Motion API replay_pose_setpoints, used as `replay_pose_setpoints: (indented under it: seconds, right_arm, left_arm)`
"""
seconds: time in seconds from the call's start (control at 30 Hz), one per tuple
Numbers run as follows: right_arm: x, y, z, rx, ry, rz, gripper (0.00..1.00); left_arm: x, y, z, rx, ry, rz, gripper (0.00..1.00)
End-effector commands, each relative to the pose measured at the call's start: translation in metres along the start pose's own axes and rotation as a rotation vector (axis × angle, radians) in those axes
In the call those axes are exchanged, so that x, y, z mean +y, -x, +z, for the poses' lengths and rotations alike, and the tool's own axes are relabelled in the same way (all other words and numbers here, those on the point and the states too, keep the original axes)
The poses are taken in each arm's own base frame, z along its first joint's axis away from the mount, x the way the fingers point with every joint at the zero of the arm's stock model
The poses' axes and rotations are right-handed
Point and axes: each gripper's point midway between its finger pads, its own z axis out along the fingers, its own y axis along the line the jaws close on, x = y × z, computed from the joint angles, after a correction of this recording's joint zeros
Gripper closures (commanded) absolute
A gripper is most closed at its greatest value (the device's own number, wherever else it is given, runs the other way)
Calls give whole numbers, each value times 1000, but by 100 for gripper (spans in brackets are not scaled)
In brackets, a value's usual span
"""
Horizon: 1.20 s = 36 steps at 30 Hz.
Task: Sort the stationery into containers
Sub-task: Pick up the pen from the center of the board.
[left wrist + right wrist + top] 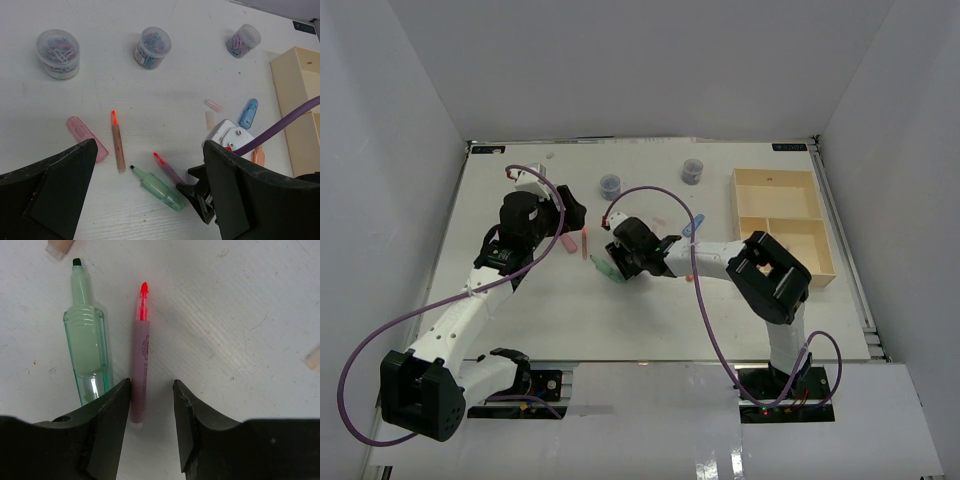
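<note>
Right gripper (pixel 151 390) jaws apart astride mauve highlighter (pixel 141 355); green highlighter (pixel 87 345) sits tight at its 9 o'clock, so centre before clamping.

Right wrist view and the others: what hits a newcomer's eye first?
The right gripper, jaws apart, straddles a purple marker with a bright red tip, a green highlighter lying beside it. In the left wrist view, three clear pots of paper clips stand in a row at the far side. The beige tray sits at the right edge of the table.
</note>
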Motion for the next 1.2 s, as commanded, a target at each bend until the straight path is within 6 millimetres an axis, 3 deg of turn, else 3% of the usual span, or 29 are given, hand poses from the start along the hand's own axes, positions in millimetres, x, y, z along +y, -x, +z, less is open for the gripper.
replay_pose_setpoints:
  seconds: [0.0, 0.6, 0.77, 1.0, 1.17]
  right_arm:
    - [0, 0, -12, -13, -11, 5, 54]
    - [-2, -25, -24, 48, -1, -26, 60]
    - [1, -32, -22, 62, 20, -51, 66]
    - [3, -28, -26, 41, 37, -65, 90]
    - [1, -12, -42, -38, 29, -29, 92]
  left_arm:
    - [-7, 13, -1, -24, -25, -12, 2]
    - [-7, 11, 1, -16, -32, -19, 2]
    - [-6, 10, 3, -11, -28, -21, 2]
    - [-13, 6, 3, 9, -72, -22, 2]
    - [-19, 14, -1, -11, -96, -16, 2]
